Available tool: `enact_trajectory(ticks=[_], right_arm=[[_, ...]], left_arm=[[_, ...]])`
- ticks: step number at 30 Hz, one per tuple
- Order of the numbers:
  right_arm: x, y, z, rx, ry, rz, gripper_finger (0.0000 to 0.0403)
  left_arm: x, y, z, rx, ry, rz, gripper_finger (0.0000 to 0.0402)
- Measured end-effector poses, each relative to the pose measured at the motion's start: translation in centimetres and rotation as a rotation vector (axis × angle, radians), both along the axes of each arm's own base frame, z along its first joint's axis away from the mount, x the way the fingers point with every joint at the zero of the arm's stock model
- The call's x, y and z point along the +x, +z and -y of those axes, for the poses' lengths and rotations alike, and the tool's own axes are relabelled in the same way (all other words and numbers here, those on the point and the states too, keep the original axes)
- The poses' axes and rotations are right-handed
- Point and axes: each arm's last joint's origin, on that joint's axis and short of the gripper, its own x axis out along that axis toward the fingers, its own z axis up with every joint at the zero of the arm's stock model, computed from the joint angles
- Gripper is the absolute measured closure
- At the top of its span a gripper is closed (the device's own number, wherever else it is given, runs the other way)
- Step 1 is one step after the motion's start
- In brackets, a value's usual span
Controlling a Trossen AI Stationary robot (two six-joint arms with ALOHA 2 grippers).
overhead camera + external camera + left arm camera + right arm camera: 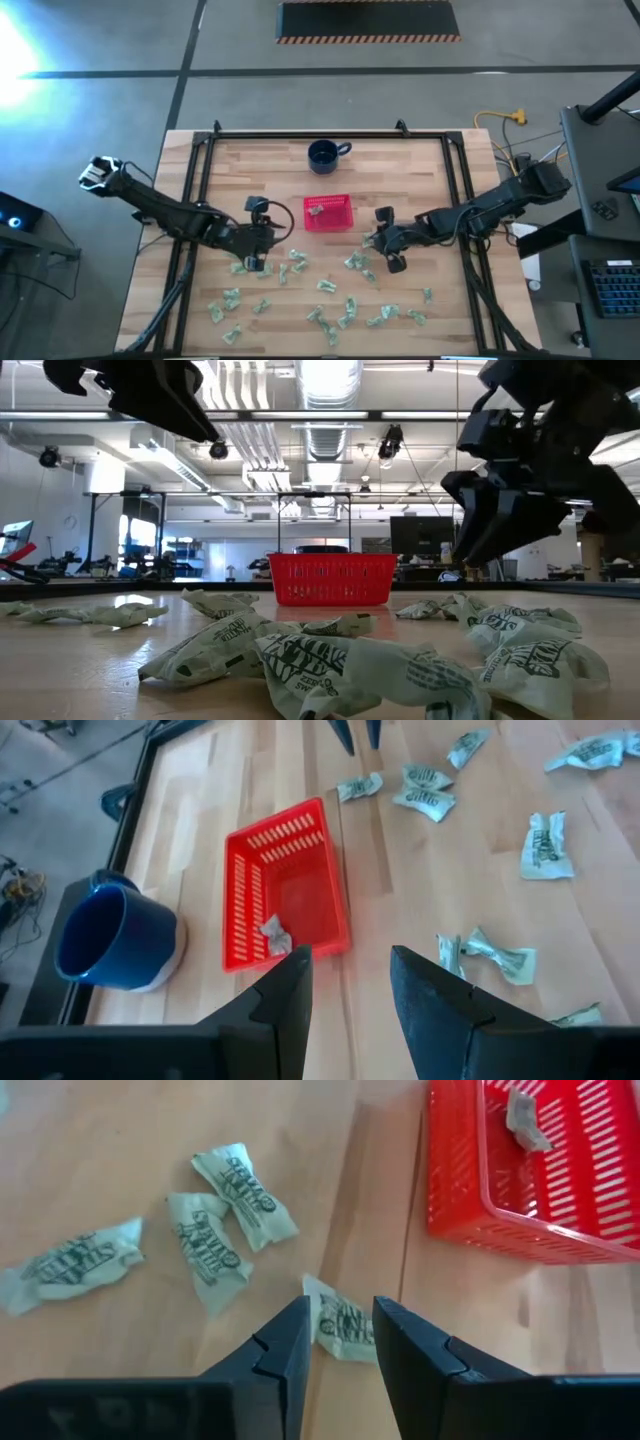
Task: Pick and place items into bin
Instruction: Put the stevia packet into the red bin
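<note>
The right pincer hangs parted just above a wrapper on the tabletop, beside the red bin, which seems to hold one piece so far. To grasp well, it should drop straight down and straddle that wrapper alone. The left pincer hovers released near the bin's other side, holding nothing.
</note>
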Motion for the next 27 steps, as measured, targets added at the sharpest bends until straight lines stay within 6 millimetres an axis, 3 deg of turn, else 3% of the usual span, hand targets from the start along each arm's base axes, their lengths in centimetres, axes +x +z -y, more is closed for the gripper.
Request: enact_trajectory(ticks=[27], right_arm=[[1.2, -2.3, -0.7, 0.009, -0.029, -0.080, 0.0304]], left_arm=[[0.2, -0.2, 0.1, -0.004, 0.005, -0.004, 0.0281]])
